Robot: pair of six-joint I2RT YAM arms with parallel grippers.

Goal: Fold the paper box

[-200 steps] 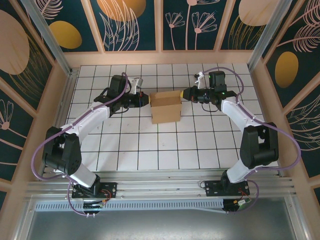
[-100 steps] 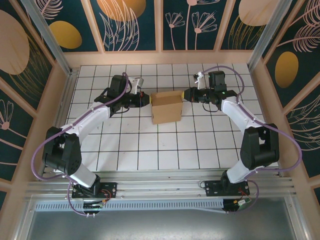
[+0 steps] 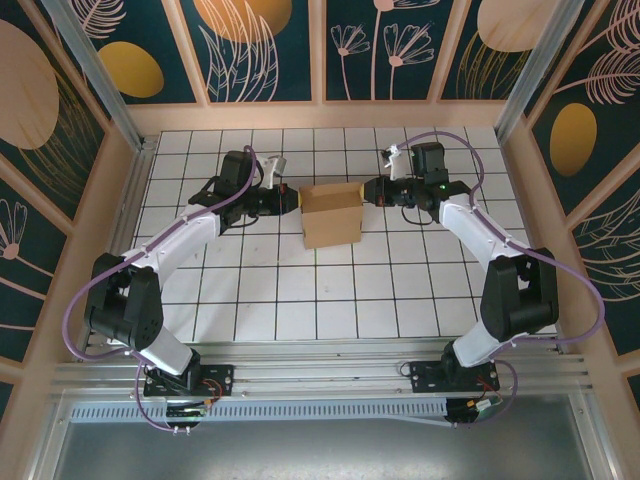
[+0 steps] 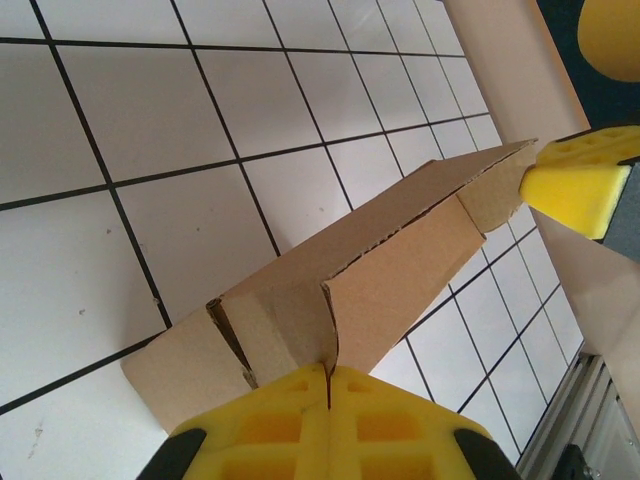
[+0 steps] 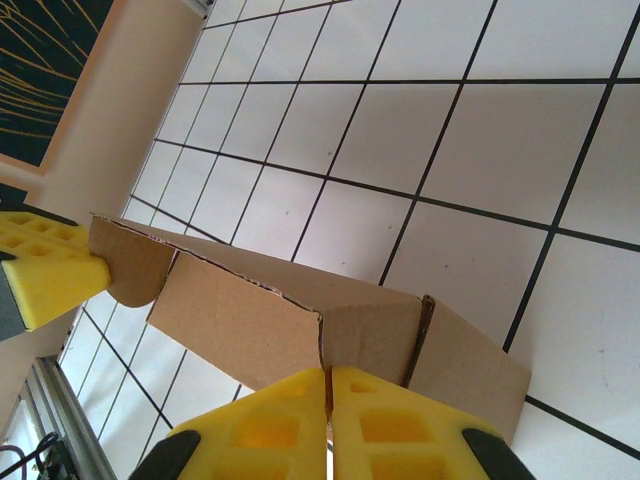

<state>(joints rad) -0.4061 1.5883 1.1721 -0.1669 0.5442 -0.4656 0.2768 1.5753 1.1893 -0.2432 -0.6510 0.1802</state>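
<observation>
The paper box (image 3: 331,212) is a small brown cardboard box in the middle of the tiled table, partly folded, with its flaps standing. My left gripper (image 3: 292,199) holds its left side and my right gripper (image 3: 368,190) holds its right side. In the left wrist view the yellow pads (image 4: 270,420) are shut on a thin edge of the box (image 4: 340,290), and the right gripper's yellow pad (image 4: 575,178) shows at the far flap. In the right wrist view the pads (image 5: 385,425) pinch a cardboard edge of the box (image 5: 260,320), and the left gripper's pad (image 5: 40,270) touches the far flap.
The white tiled table (image 3: 300,300) is fenced by wooden walls (image 3: 520,170) on three sides. Metal posts stand at the back corners. Both arm bases sit at the near edge (image 3: 320,375).
The box and both grippers have shifted slightly back and forth between the frames; both grippers stay shut on the box's sides.
</observation>
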